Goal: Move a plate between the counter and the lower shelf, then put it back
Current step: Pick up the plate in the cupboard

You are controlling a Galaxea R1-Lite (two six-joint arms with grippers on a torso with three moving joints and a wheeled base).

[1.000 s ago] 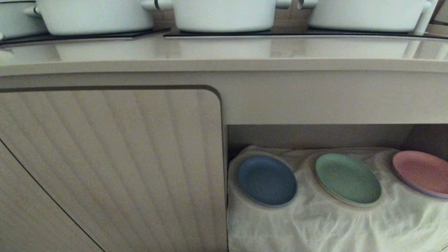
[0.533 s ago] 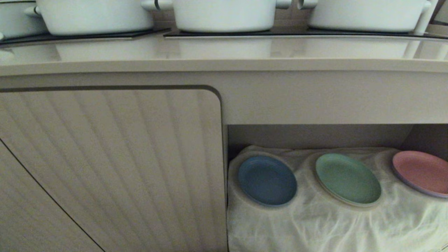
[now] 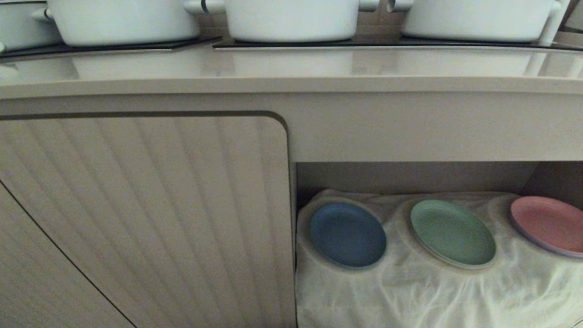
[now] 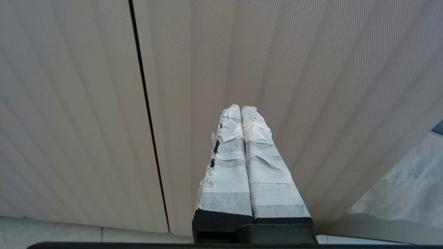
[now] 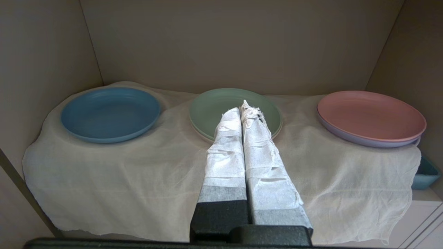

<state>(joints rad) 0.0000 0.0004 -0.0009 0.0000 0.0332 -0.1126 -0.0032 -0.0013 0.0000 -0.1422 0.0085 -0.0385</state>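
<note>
I see the plate [image 3: 348,235] lying on the lower shelf's [image 3: 410,291] cloth, beside a green plate [image 3: 452,233]. My right gripper [image 5: 242,107] and left gripper [image 4: 241,109] are both pressed together, empty.

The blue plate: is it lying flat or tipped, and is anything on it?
Flat and empty: the blue plate rests face up on the white cloth, nothing on it.

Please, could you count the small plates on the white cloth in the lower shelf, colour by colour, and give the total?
Small round light-blue matte plate: 1
Small round green matte plate: 1
Small round pink matte plate: 1
Small round lilac matte plate: 1
Total: at least 4 plates, the pink one stacked on the lilac one, on the wrinkled white cloth of the lower shelf.
</note>
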